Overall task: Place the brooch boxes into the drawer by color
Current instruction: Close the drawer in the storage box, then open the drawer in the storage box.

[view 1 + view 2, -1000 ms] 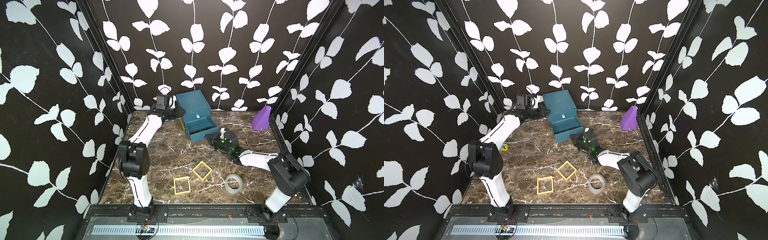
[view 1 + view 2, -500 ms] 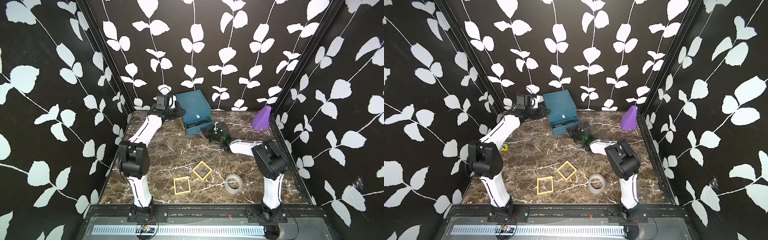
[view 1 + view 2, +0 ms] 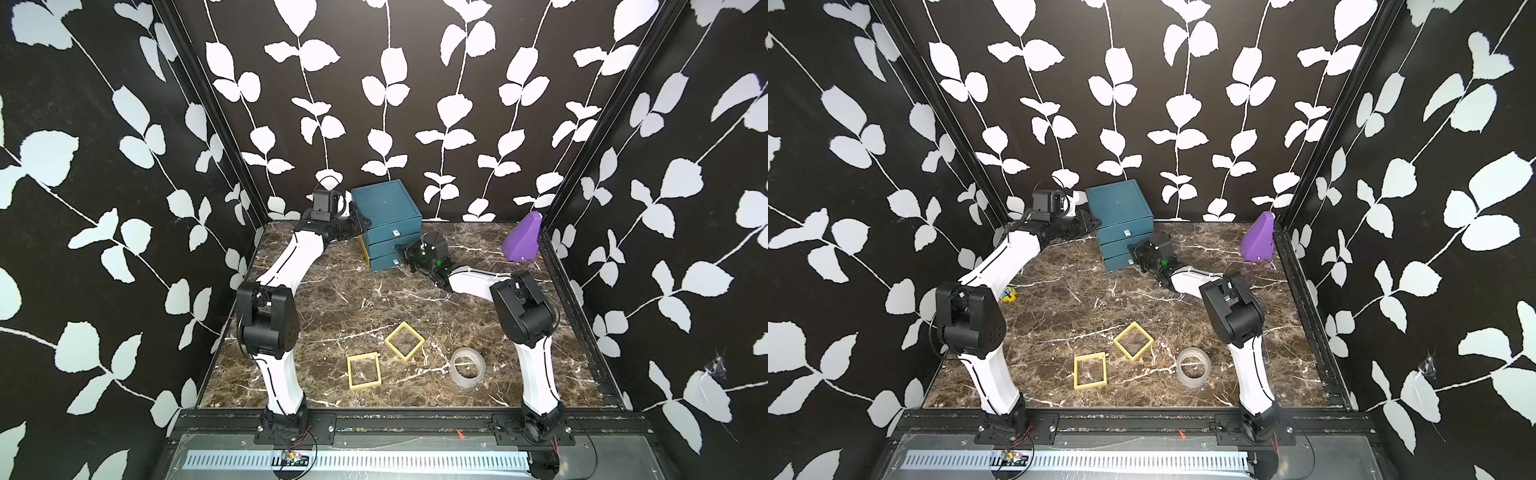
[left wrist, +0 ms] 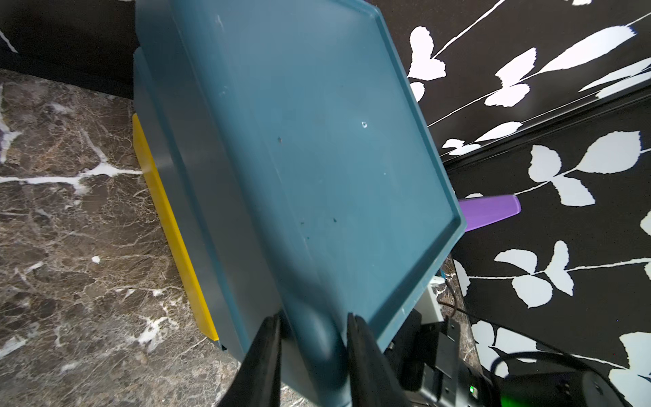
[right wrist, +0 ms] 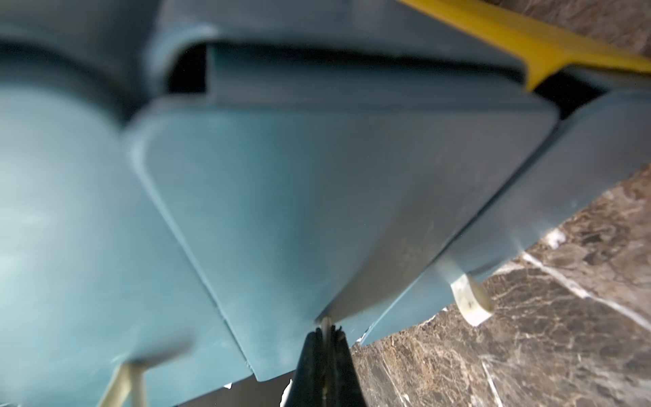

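Closely, drawer (image 3: 386, 208) ahead, knob (image 5: 327, 320) (middle) in right claw (image 5: 326, 330)

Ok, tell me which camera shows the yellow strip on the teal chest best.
The left wrist view: the yellow strip runs nearly its whole length along the teal chest's side, sharp and unblocked. The right wrist view catches only a blurred stretch; a top view shows a thin sliver.

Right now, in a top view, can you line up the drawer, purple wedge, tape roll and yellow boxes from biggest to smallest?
1. Drawer.
2. Wedge, barely.
3. Yellow boxes and tape roll: too alike to rank. They sit nearer the camera, so the wedge may be bigger.
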`<state>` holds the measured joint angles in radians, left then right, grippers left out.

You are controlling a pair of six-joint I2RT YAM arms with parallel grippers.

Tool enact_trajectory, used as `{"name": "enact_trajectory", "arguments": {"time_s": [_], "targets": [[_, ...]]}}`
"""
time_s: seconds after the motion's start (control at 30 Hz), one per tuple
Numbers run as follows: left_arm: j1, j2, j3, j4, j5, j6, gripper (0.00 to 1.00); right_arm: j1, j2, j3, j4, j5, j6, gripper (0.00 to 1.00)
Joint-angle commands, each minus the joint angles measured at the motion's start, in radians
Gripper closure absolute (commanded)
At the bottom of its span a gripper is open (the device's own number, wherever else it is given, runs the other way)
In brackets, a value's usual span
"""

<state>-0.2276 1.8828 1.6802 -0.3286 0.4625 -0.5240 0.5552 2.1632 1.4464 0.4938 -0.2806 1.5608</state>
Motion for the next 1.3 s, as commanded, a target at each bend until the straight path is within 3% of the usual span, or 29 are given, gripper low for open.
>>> {"name": "enact_trajectory", "arguments": {"time_s": [0.0,0.63,0.77,0.87,0.97,1.1,1.27], "targets": [[-0.006,-0.017,-0.031,-0.025,0.020,0.006,0.72,-0.002,0.011,0.043,0.024,0.004,0.011,1.00],[-0.010,-0.040,-0.041,-0.023,0.019,-0.001,0.72,0.002,0.013,0.063,0.020,0.009,0.040,1.00],[-0.010,-0.043,-0.040,-0.024,0.019,0.000,0.72,0.001,-0.022,0.028,0.044,0.022,0.051,0.80],[-0.009,-0.045,-0.031,-0.030,0.014,0.002,0.69,-0.001,-0.064,-0.011,0.071,0.028,0.048,0.50],[-0.010,-0.046,-0.020,-0.035,0.010,0.002,0.66,-0.005,-0.129,-0.092,0.090,0.040,0.043,0.34],[-0.009,-0.042,-0.016,-0.029,0.015,-0.008,0.66,-0.006,-0.170,-0.220,0.118,0.031,0.042,0.29],[-0.007,-0.037,-0.007,-0.032,0.016,-0.005,0.66,0.000,-0.105,-0.260,0.168,0.008,0.065,0.36]]}}
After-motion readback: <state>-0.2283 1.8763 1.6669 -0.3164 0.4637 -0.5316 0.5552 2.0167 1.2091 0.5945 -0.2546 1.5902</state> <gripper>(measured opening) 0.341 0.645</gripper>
